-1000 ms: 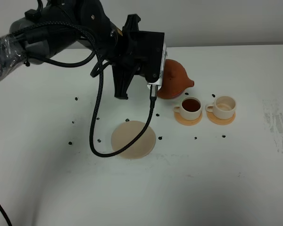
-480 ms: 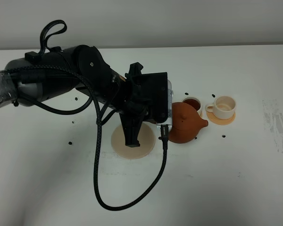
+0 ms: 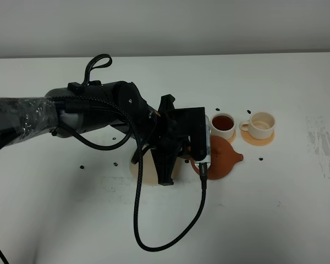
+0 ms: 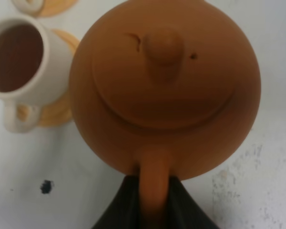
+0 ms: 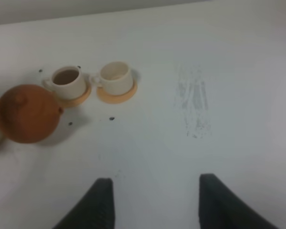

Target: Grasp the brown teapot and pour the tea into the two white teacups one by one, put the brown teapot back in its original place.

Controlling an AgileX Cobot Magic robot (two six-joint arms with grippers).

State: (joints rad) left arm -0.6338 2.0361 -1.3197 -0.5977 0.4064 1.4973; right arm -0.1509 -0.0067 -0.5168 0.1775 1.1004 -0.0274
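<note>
- left gripper (image 4: 153, 202) is closed tight on the loop handle of the teapot (image 4: 164, 86); a dark finger shows on each side of the handle
- teapot (image 3: 224, 159) is upright with its lid on and hangs low over the table (image 3: 275, 209); can't tell if the base touches
- spout points to the right side of the high view, toward the orange coaster (image 3: 258, 139) under the empty cup (image 3: 262, 124)
- full cup (image 3: 223, 124) holds dark tea and sits just behind the teapot; the wrist view shows a narrow gap between the teapot's body and the cup wall
- the two cups stand side by side on their own orange coasters, close but apart
- pale disc (image 3: 146, 171) lies just left of the teapot and is mostly covered by the left arm (image 3: 99, 110); the teapot is off it, and only the disc's left rim shows clear
- black cable (image 3: 170, 239) loops from the wrist down across the near table, in front of the disc
- right gripper (image 5: 155, 205) has its jaws spread wide and holds nothing; it is well apart from the cups, over bare table
- there is open room on the whole right side and the near right; a scuffed patch (image 3: 319, 146) lies there
- the table's far edge is well behind the cups
- black specks (image 3: 81, 166) are scattered around the disc and cups
</note>
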